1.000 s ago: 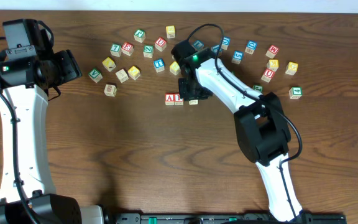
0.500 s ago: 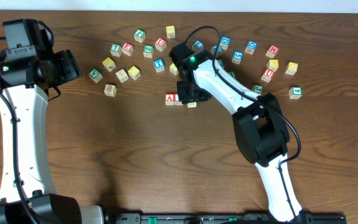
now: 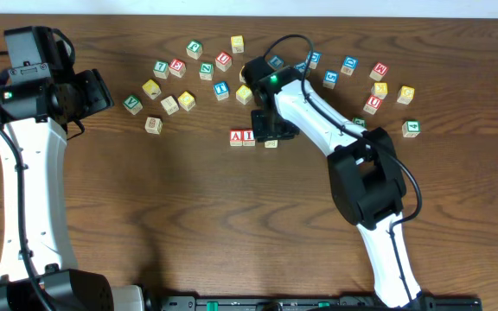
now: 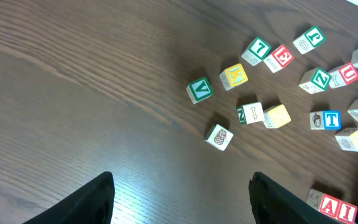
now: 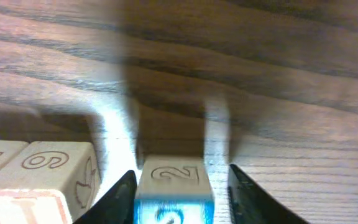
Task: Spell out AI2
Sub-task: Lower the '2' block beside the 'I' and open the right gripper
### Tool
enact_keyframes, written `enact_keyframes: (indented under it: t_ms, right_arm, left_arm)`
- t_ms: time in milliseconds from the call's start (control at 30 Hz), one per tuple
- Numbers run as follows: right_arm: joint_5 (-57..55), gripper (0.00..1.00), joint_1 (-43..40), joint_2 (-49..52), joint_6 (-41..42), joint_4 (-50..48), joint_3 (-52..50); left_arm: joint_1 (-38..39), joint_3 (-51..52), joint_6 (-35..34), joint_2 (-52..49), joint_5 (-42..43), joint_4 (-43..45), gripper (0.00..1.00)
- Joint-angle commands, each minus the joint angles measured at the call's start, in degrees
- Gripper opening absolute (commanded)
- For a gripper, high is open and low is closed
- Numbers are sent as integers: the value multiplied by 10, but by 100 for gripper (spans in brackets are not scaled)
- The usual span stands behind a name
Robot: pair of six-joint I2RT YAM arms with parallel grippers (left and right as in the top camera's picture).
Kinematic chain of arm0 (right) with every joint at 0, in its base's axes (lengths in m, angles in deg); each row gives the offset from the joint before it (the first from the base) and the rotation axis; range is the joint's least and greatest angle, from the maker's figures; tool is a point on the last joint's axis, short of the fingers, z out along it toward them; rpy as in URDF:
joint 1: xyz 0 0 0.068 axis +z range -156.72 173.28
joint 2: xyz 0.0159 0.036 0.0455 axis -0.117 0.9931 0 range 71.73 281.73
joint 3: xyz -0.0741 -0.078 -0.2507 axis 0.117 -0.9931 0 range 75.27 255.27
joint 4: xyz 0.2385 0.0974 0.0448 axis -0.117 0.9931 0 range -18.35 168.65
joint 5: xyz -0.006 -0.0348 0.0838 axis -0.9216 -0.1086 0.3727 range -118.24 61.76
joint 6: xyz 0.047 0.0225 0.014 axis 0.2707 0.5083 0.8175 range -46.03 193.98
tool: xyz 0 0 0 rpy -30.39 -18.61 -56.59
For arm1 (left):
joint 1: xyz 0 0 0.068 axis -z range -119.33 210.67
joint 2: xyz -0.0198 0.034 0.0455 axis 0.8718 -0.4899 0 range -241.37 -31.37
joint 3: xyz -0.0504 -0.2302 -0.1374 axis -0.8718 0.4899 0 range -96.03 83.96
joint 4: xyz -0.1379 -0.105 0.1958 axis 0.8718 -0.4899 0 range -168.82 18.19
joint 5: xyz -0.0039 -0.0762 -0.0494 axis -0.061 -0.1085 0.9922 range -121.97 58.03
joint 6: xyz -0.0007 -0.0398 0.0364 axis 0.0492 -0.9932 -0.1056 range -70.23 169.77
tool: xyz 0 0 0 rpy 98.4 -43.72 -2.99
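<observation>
Right gripper point(image 5: 179, 183) has eased open since a second ago, loose around the 2 cube point(image 5: 174, 208), which sits on the bench point(image 3: 188, 216) just right of the I cube point(image 3: 248, 136). A cube point(image 3: 236, 136) touches I's left side. Your left gripper point(image 4: 180, 186) is wide, holding nothing.

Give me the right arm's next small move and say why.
Probably raise the right pincer straight up. The 2 cube rests on the table, roughly in line after the A cube and I cube, and the jaws look loose around it. One finger stands between the 2 and the I, so a sideways pull might knock the row.
</observation>
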Motion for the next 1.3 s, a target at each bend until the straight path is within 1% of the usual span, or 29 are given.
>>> enact_keyframes:
  t_ms: [0, 33, 100, 167, 433, 633, 767, 867, 1100, 1267]
  right_arm:
    - [2, 40, -7, -2, -3, 2, -5]
    - [2, 38, -8, -2, -3, 3, -5]
    - [3, 31, -9, -3, -7, 3, -5]
    - [3, 29, -10, -5, -7, 3, -5]
    - [3, 33, -13, -37, -16, 0, -4]
    - [1, 38, -18, -102, -23, -1, -3]
    - [1, 40, -25, -133, -26, 7, -3]
    - [1, 39, -31, -142, -26, 22, -3]
    - [1, 33, -36, -127, -26, 64, -6]
    - [-1, 32, -35, -117, -23, 62, -28]
  left_arm:
    - [0, -5, 3, -2, -5, 0, 69]
    - [0, -5, 3, -2, -5, 0, 69]
    - [0, -5, 3, -2, -5, 0, 68]
    - [0, -5, 3, -2, -5, 0, 69]
    - [0, -5, 3, -2, -5, 0, 69]
    - [0, -5, 3, -2, -5, 0, 69]
    - [0, -5, 3, -2, -5, 0, 69]
    - [0, -5, 3, -2, -5, 0, 69]
    - [0, -5, 3, -2, -5, 0, 69]
    - [0, -5, 3, -2, -5, 0, 69]
